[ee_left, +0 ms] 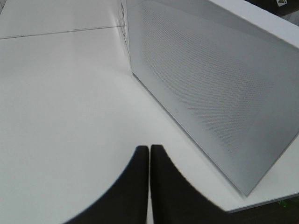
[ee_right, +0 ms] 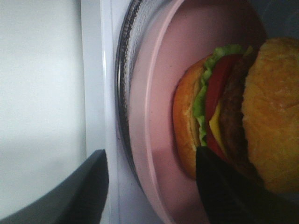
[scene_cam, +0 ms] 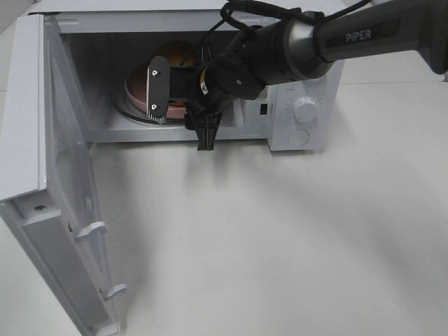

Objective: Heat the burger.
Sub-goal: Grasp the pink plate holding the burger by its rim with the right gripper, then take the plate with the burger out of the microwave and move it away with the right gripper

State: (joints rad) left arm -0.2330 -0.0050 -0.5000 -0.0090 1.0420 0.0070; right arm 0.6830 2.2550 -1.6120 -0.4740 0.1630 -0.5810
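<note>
Burger [ee_right: 224, 116] sits on the pink plate [ee_right: 159, 140] inside the open microwave [scene_cam: 301, 77]; right gripper [ee_right: 154, 186] spread wide at the plate's edge, left gripper [ee_left: 149, 186] pressed together over the table [ee_left: 60, 116].

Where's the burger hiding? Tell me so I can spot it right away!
Look inside the white microwave with its door swung open. On the glass turntable sits a pink plate, and the burger is on that plate. It is the only thing there with a golden-brown bun, green lettuce, red tomato and yellow cheese.
</note>
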